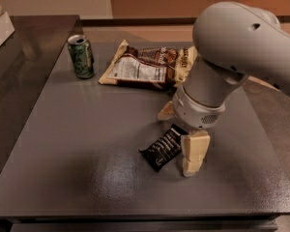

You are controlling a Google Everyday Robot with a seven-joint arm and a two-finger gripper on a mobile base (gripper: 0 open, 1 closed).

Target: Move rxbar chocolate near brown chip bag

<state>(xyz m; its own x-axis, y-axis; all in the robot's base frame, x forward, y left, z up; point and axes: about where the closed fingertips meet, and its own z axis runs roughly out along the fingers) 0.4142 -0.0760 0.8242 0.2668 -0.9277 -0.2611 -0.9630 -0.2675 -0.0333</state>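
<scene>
The rxbar chocolate, a small black wrapper with white lettering, lies flat on the grey table right of centre. The brown chip bag lies at the back of the table, its white label panel facing up. My gripper hangs low over the table at the bar's right end. It is open: one cream finger stands just right of the bar, touching or nearly touching it, and the other fingertip shows behind it, towards the bag. The arm's grey body hides the bag's lower right corner.
A green soda can stands upright at the back left, left of the chip bag. A dark counter adjoins the table on the left. The table's front edge runs well below the bar.
</scene>
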